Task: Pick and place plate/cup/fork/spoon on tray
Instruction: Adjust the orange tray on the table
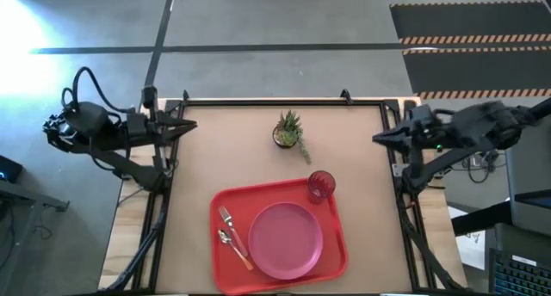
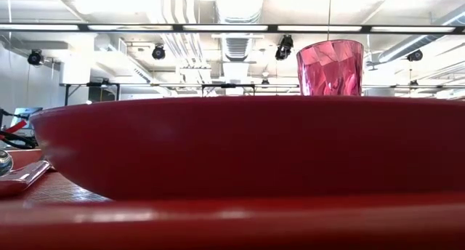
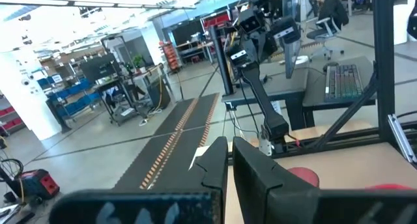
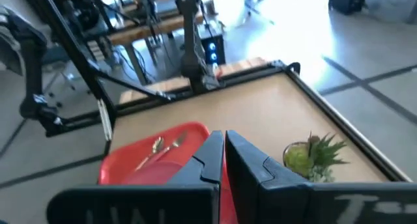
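The large rectangular red plastic tray (image 1: 231, 257) lies at the six o'clock side of the tan counter (image 1: 224, 150), and everything the task names already sits on it. The round flat pink plastic plate (image 1: 285, 239) fills its middle. The small translucent red-pink plastic cup (image 1: 321, 185) stands upright at the tray's one o'clock corner, apart from the plate. The pink-handled fork (image 1: 227, 218) and the orange-handled spoon (image 1: 234, 248) lie side by side at the plate's nine o'clock, long axes running roughly from eleven to five.

The left gripper (image 1: 184, 124) hangs at the counter's ten o'clock corner, its fingers pressed nearly together and pinching nothing. The right gripper (image 1: 382, 138) hangs at the three o'clock edge, its fingers likewise pressed together and empty. From the right gripper the cup lies toward seven o'clock and is the nearest item; the cutlery lies toward five o'clock from the left gripper.

A small potted green plant (image 1: 290, 131) stands at twelve o'clock of the tray, clear of either arm's path. By my reading, no placing remains.
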